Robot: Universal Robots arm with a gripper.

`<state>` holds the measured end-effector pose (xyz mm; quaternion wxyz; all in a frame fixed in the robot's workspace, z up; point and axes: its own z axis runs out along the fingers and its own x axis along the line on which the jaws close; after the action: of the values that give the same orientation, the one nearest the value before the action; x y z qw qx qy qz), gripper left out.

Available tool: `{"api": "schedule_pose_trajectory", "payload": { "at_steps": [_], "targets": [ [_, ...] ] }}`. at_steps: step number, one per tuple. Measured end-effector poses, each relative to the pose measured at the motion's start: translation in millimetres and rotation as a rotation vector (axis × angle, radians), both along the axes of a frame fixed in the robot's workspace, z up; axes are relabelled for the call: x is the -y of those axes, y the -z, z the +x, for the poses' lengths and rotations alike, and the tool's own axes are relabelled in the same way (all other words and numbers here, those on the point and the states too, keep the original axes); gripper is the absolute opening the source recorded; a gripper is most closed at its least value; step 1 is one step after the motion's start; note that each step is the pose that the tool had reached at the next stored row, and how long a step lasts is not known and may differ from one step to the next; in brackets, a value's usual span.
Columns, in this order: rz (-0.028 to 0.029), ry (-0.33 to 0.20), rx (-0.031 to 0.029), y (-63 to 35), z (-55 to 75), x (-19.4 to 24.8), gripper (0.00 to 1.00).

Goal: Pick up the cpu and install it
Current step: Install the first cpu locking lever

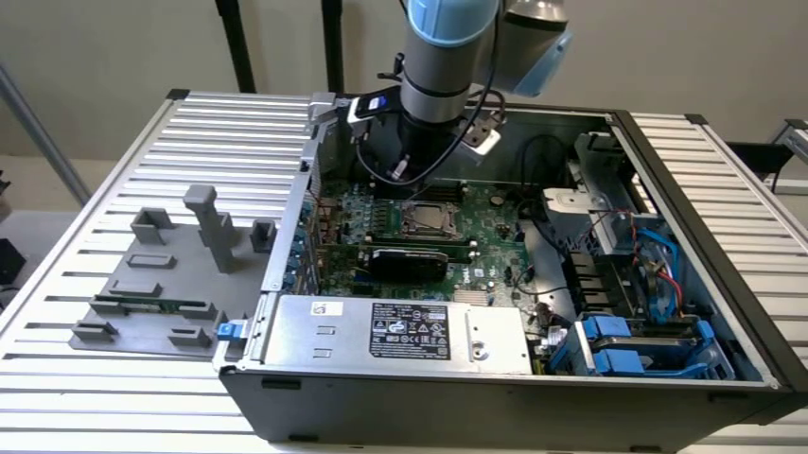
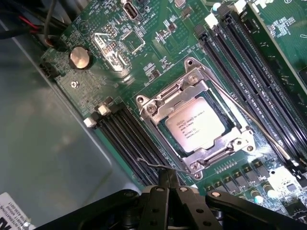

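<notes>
The cpu (image 2: 194, 125), a silvery square chip with printed text, lies flat inside the metal socket frame (image 2: 191, 90) on the green motherboard (image 2: 158, 43). In the exterior view the cpu (image 1: 427, 218) sits in the socket at the middle of the open computer case. My gripper (image 2: 168, 178) is shut with nothing between its fingers. It hangs a little above the board, just off one side of the socket. In the exterior view the gripper (image 1: 411, 182) is right behind the socket, below the arm's wrist.
Black memory slots (image 2: 125, 134) flank the socket on two sides. A thin wire lever (image 2: 254, 120) runs beside the frame. A silver power supply (image 1: 397, 331) and blue drive bays (image 1: 638, 345) fill the case front. A grey fixture (image 1: 158, 284) holding a green memory stick (image 1: 158, 305) lies at the exterior view's left.
</notes>
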<state>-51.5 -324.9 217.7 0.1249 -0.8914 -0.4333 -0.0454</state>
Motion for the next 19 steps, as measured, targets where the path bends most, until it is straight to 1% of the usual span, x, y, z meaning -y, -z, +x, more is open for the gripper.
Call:
{"api": "schedule_pose_trajectory", "payload": {
  "at_steps": [3,7,9,14,17,19],
  "targets": [
    [-0.0033,0.000,0.0001,4.8,0.4,-0.4,0.11],
    [-0.0084,0.000,0.0001,8.0,2.9,-0.5,0.11],
    [-0.0099,0.000,0.0000,9.3,5.4,-0.6,0.11],
    [-0.0115,0.000,0.0000,12.1,13.2,-1.1,0.11],
    [-0.0117,0.000,0.0002,12.6,14.7,-1.7,0.11],
    [-0.0121,0.000,0.0001,12.6,15.2,-2.8,0.11]
  ]
}}
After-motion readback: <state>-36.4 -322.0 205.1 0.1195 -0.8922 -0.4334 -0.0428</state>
